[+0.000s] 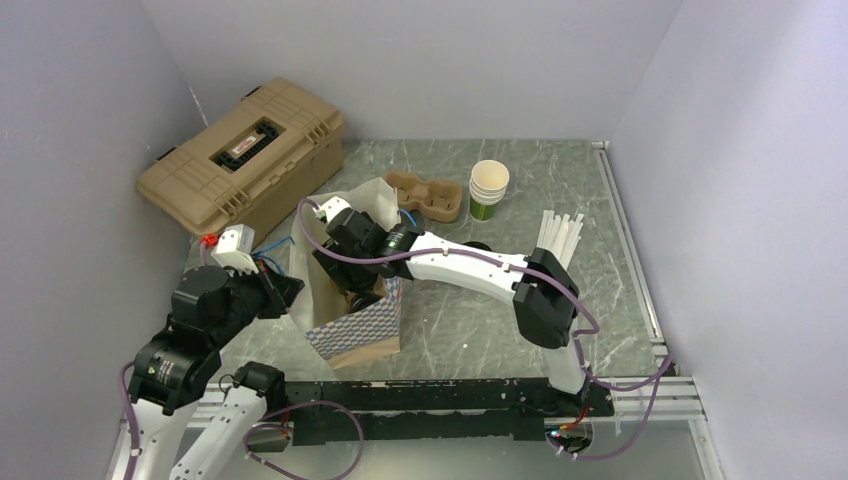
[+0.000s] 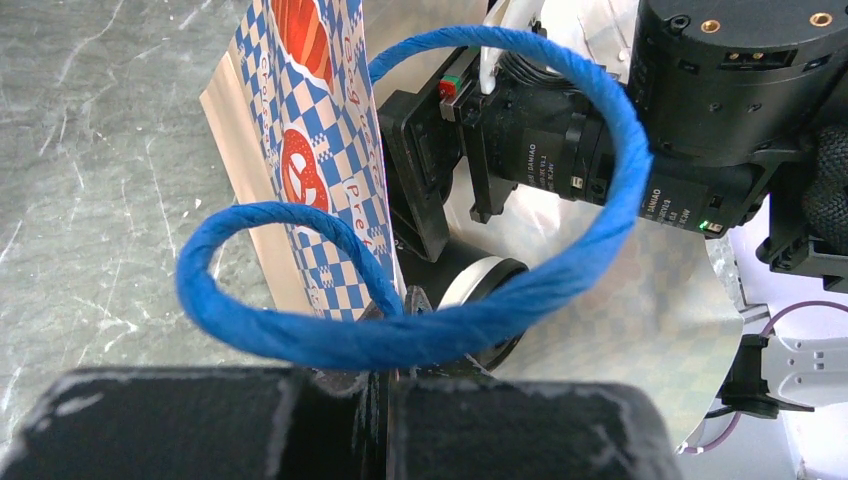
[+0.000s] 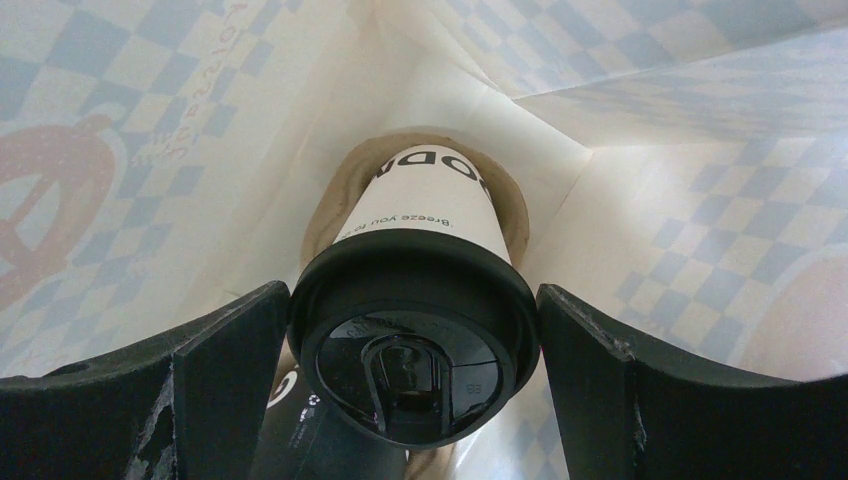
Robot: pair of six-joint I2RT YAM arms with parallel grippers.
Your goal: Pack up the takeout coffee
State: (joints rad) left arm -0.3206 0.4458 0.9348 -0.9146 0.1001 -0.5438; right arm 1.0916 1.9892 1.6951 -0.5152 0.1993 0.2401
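1. Top view: a blue-checked paper bag (image 1: 355, 325) stands open on the worktop (image 1: 470, 330), near and left of centre; the right arm (image 1: 470, 265) reaches across from the right and dips its wrist into the bag's mouth, so what it carries is hidden from here; the left arm (image 1: 215, 300) meets the bag's left rim; farther back lie a tan toolbox (image 1: 245, 155), an empty cup tray (image 1: 425, 195), a stack of lidless cups (image 1: 488, 188) and some straws (image 1: 560, 235), all apart from the bag.
2. Left wrist view: the left jaws are pressed together on the bag's blue rope handle (image 2: 400, 335), holding that side of the mouth; the right arm's wrist fills the opening beyond.
3. Right wrist view: the takeout coffee (image 3: 415, 350) looks upright deep inside the bag, its base seated in a brown cardboard collar (image 3: 338, 200) at the bottom; the right jaws stand wide, one finger against each side of the black lid, seemingly clamped on it.
4. Judgement: the cup looks placed, so the packing is nearly done; what is left is to let go of the lid, lift the right arm out clear of the paper walls, and release the handle.
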